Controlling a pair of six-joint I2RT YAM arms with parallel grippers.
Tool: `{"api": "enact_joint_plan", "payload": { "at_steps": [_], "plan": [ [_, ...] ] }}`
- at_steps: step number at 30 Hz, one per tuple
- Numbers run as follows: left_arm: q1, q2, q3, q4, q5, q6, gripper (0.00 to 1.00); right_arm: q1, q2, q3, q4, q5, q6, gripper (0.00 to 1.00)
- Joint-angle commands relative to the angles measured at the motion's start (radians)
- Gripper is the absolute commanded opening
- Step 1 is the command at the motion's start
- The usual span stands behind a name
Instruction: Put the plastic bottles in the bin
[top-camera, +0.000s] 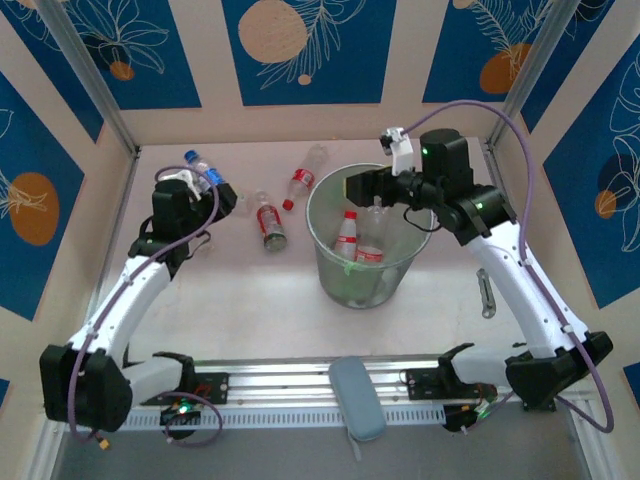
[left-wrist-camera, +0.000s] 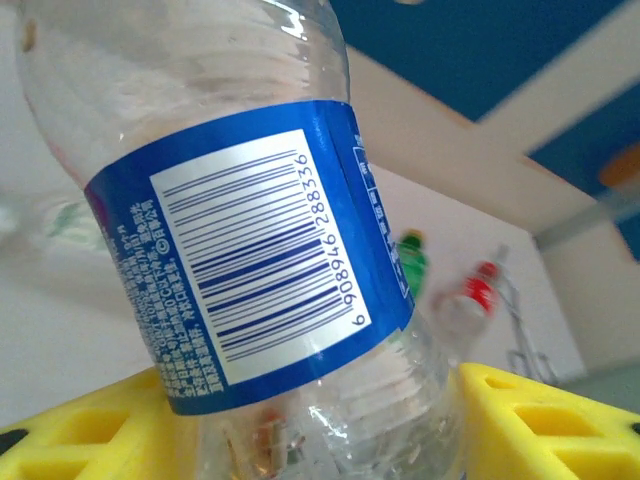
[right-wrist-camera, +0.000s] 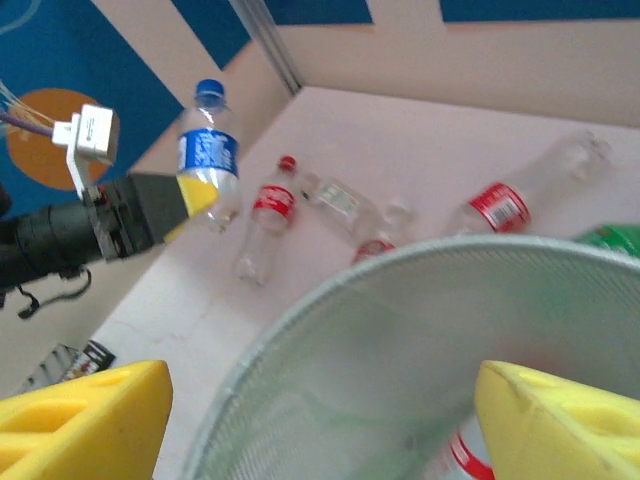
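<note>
Blue-label bottle (left-wrist-camera: 250, 250) tilted betw. L tool (left-wrist-camera: 310, 440) fingers.

blue-label bottle (left-wrist-camera: 250, 260): clear, blue wrap, white barcode panel, blue cap | left tool (left-wrist-camera: 310, 435) fingers (left-wrist-camera: 80, 440): yellow | right tool (right-wrist-camera: 320, 430) fingers (right-wrist-camera: 560, 420): yellow | bin (top-camera: 335, 270): translucent greenish-grey | red-label bottles (top-camera: 269, 222): clear, red-white bands, red caps | green bottle (right-wrist-camera: 610, 240): green | tabletop (top-camera: 250, 300): pale pinkish-white | wall panels (top-camera: 300, 50): blue, orange discs, white leaf outlines | arms (top-camera: 130, 300): white, black joints, purple cables

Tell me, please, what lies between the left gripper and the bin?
In the top view, bottles lie there on their sides: a red-labelled bottle and, farther back, a red-capped bottle.
</note>
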Motion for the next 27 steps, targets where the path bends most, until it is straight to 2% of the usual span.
{"api": "enact_joint_plan", "payload": {
  "at_steps": [1,4,7,13,19,27],
  "plan": [
    [-0.077,-0.033,0.031,-0.003,0.124,0.099,0.54,0.027,0.069,0.071,0.046,-0.049,0.042,0.81],
    [-0.122,-0.031,0.008,0.075,0.235,0.134,0.53,0.05,0.137,0.127,0.076,-0.079,0.071,0.83],
    [-0.16,-0.024,-0.008,0.128,0.285,0.155,0.53,0.068,0.203,0.183,0.099,-0.102,0.096,0.85],
    [-0.227,-0.022,-0.005,0.152,0.32,0.233,0.52,0.09,0.355,0.332,0.054,-0.123,0.127,0.91],
    [-0.25,-0.007,0.016,0.139,0.329,0.267,0.51,0.124,0.488,0.471,-0.032,-0.122,0.13,0.91],
    [-0.25,-0.013,0.036,0.13,0.304,0.314,0.49,0.151,0.558,0.5,-0.054,-0.137,0.144,0.9]
  ]
}}
